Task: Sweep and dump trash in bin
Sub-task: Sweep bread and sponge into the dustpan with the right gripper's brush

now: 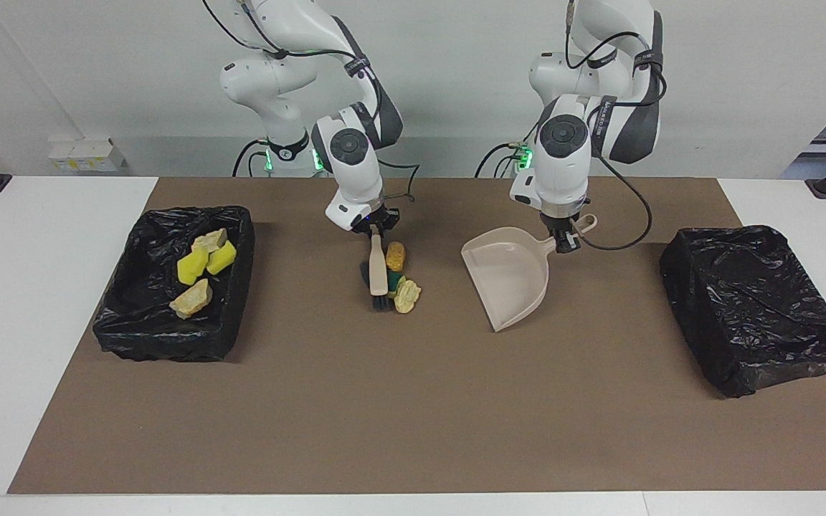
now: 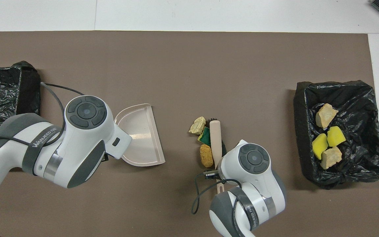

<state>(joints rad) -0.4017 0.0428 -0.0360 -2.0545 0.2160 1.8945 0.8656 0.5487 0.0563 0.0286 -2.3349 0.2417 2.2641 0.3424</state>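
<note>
Right gripper (image 1: 375,231) clamped the brush (image 1: 378,269) against three trash pieces (image 1: 406,294); left gripper (image 1: 564,241) clamped the dustpan (image 1: 510,276) beside them.

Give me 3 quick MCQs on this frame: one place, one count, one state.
1. The three loose trash pieces on the brown mat lie:
A. in the beige plastic dustpan
B. beside the wooden-handled brush
C. under the bin

2. Pieces in the open black-lined bin:
A. two
B. four
C. six

3. The right hand is:
A. shut on the brush
B. open
C. empty

B: they sit against the brush, clear of the dustpan.
B: two yellow, two tan.
A: the brush handle runs from it; the left hand holds the dustpan.
</note>
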